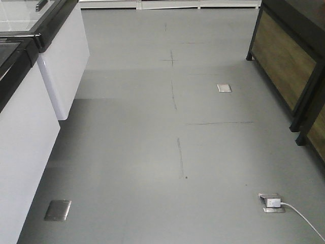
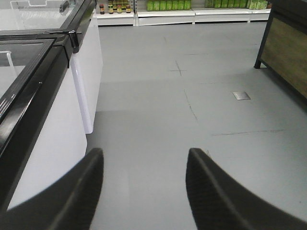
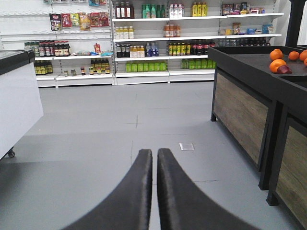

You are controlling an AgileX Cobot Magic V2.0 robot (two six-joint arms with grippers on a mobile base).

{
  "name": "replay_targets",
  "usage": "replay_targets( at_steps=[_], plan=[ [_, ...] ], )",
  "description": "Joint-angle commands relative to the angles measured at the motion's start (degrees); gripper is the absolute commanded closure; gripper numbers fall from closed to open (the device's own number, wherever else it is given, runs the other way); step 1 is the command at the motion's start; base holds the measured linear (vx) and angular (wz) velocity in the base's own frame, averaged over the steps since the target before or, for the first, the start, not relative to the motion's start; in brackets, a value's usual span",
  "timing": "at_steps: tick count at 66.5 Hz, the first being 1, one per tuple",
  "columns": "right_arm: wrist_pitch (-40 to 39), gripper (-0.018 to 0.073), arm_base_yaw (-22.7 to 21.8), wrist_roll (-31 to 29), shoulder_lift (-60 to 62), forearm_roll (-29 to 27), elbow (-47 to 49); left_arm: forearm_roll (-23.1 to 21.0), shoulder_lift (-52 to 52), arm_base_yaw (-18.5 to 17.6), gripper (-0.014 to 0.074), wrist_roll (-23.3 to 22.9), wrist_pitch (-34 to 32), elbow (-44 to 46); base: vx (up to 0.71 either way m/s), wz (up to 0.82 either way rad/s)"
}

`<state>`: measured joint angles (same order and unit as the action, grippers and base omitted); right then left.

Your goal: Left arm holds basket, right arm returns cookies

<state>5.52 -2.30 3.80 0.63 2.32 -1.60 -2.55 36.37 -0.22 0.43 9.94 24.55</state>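
In the front view we see a grey floor (image 1: 152,152). White freezers (image 1: 61,66) with black tops stand on the left. A black stand with wood sides (image 1: 284,61) is on the right. Two flat metal plates (image 1: 57,210) are set in the floor. A third one, near the bottom right, has a white plug (image 1: 271,202) in it with a white cable going off to the right.

In the left wrist view we see the left gripper (image 2: 145,153). Its two black fingers (image 2: 81,196) are wide apart, and only bare floor shows between them. A white freezer (image 2: 81,96) with a black rim and a glass lid is close on the left. Far away are white shelves with green bottles (image 2: 168,5).

In the right wrist view we see the right gripper (image 3: 154,153). Its two black fingers (image 3: 134,191) are pressed together with nothing between them. Far ahead are long shelves (image 3: 144,43) full of bottles and snack bags. A black stand on the right has oranges (image 3: 277,60) on top.

We cannot tell where the basket or the cookies are.
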Motion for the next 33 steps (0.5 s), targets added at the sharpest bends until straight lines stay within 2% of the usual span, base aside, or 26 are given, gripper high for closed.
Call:
replay_targets(
  at_steps=[1, 33],
  plan=[
    [-4.5, 0.0566, -0.4, -0.6, 0.7, 0.5, -1.0, -0.1, 0.3, -0.2, 0.0174, -0.4, -3.7, 2.0, 0.00, 0.00],
    [-4.5, 0.0566, -0.4, -0.6, 0.7, 0.5, -1.0, -0.7, 0.3, -0.2, 0.0178, -0.4, -4.0, 2.0, 0.00, 0.00]
  ],
)
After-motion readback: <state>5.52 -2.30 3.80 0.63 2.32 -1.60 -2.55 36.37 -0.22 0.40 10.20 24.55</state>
